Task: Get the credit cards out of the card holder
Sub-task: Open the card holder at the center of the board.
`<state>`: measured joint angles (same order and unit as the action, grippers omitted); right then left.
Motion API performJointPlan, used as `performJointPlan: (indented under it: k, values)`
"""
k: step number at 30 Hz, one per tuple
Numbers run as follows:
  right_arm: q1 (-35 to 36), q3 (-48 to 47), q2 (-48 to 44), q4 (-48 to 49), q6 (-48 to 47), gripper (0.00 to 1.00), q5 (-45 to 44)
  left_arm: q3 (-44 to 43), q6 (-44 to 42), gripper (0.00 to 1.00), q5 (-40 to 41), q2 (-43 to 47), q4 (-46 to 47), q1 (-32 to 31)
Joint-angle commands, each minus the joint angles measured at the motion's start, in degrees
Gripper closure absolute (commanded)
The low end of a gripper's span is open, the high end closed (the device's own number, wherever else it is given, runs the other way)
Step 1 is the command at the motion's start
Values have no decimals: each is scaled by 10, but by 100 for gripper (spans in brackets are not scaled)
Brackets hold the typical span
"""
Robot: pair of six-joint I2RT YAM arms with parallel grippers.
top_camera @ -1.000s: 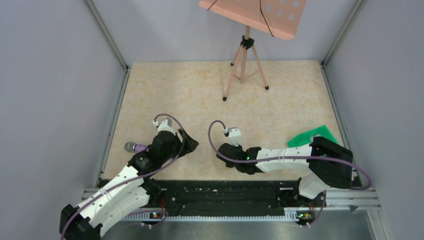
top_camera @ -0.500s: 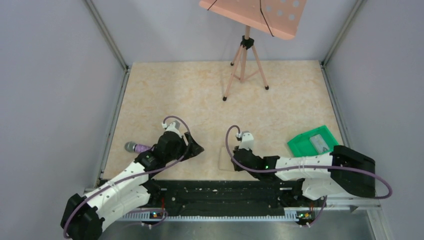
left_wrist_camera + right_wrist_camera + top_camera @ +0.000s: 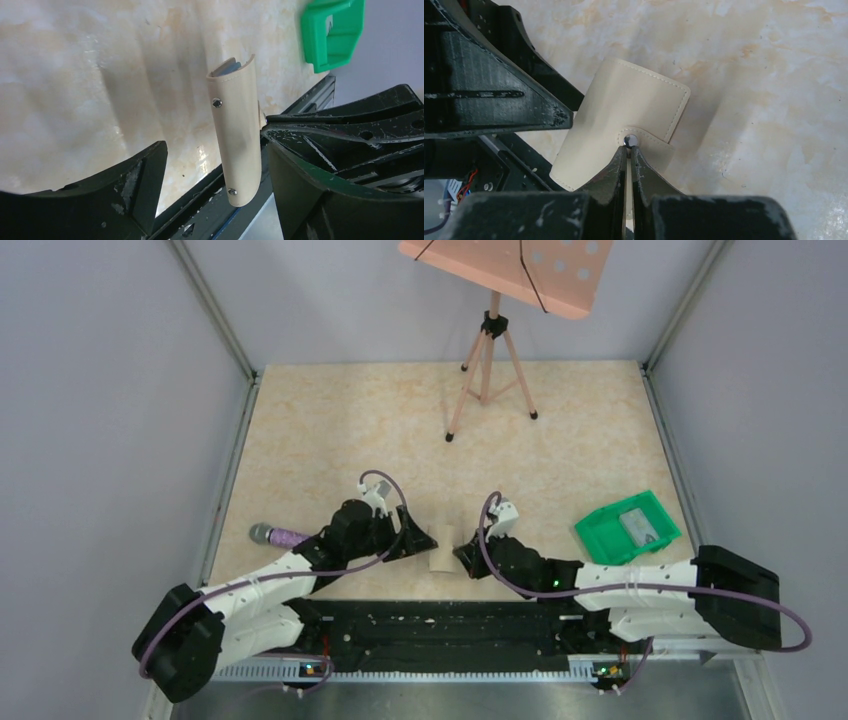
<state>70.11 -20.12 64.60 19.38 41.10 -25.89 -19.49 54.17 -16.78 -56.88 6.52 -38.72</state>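
Note:
The beige card holder (image 3: 440,545) is held up in the air, folded, near the table's front middle. My right gripper (image 3: 463,554) is shut on its snap tab, the fingertips (image 3: 629,150) just below the metal stud, the holder (image 3: 624,110) beyond them. My left gripper (image 3: 414,541) is open; its fingers (image 3: 135,185) stand either side of the holder (image 3: 235,135) without clear contact. A blue-grey edge (image 3: 227,67) shows at the holder's far opening. One pale grey credit card (image 3: 642,527) lies in the green tray (image 3: 600,538).
A purple microphone (image 3: 272,535) lies at the left beside my left arm. A pink music stand on a tripod (image 3: 490,370) stands at the back. The black base rail (image 3: 440,625) runs along the near edge. Grey walls close in both sides.
My right gripper has shut on the holder's tab and lifted it. My left gripper has moved right up to it. The holder is now held above the table instead of lying flat.

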Motion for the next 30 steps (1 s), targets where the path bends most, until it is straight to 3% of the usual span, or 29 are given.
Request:
performJointPlan:
  k: [1,5,9,12,13,29,30]
  values:
    - [6,12,-24,78,-10,100,11,-5,7,23,-22,-31,84,-25]
    - [6,21,-27,104,-13,100,21,-12,13,33,-17,-52,94,-38]
    - [6,28,-28,95,-5,100,14,-6,23,61,5,-45,95,-38]
    - [5,35,-37,80,5,100,2,0,24,95,17,-38,91,-38]
    - [5,33,-42,63,13,100,-8,0,23,100,21,-35,87,-38]
    - [-36,50,-68,-42,74,100,-51,-11,8,100,68,-27,17,-38]
    - [-38,54,-66,-41,75,100,-49,-16,6,97,76,-29,5,-38]
